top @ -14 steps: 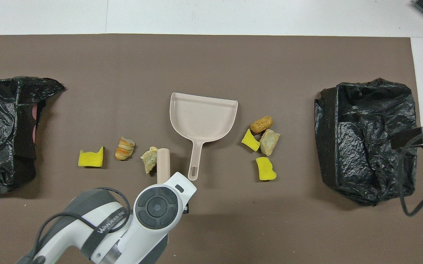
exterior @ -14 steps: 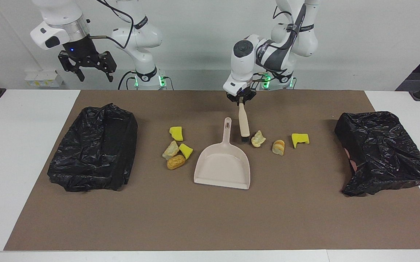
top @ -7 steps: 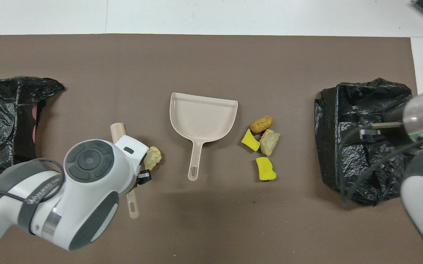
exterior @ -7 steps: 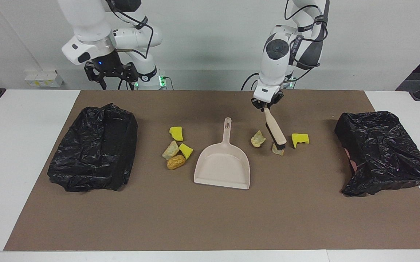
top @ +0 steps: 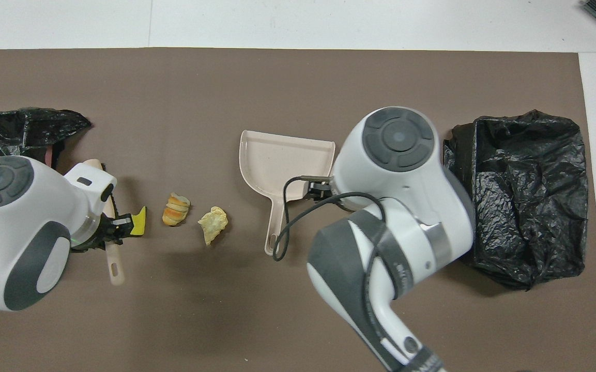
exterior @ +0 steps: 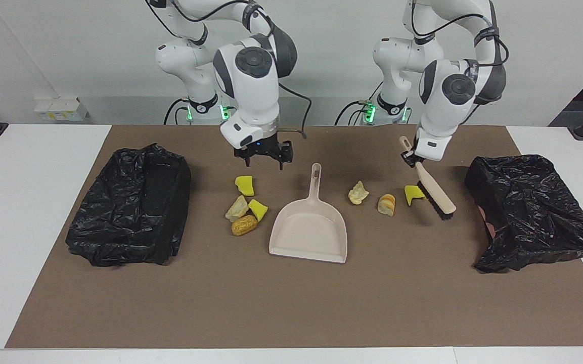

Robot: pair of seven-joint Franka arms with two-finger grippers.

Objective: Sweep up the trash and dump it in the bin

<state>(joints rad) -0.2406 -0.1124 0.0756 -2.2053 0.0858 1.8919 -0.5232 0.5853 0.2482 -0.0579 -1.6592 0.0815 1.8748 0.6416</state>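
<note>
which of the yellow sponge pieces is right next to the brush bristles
The yellow wedge at the left arm's end of the scrap row, beside the brush held by the left gripper. The other two yellow pieces lie past the dustpan, under the right gripper.

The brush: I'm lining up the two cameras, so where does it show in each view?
Facing view: the brush slants down from the left claw, its bristles beside a yellow sponge wedge at the left arm's end.
Overhead view: only the brush's handle ends show, the rest hidden under the left arm.
Shared landmark: the dustpan, mid-table in both.
</note>
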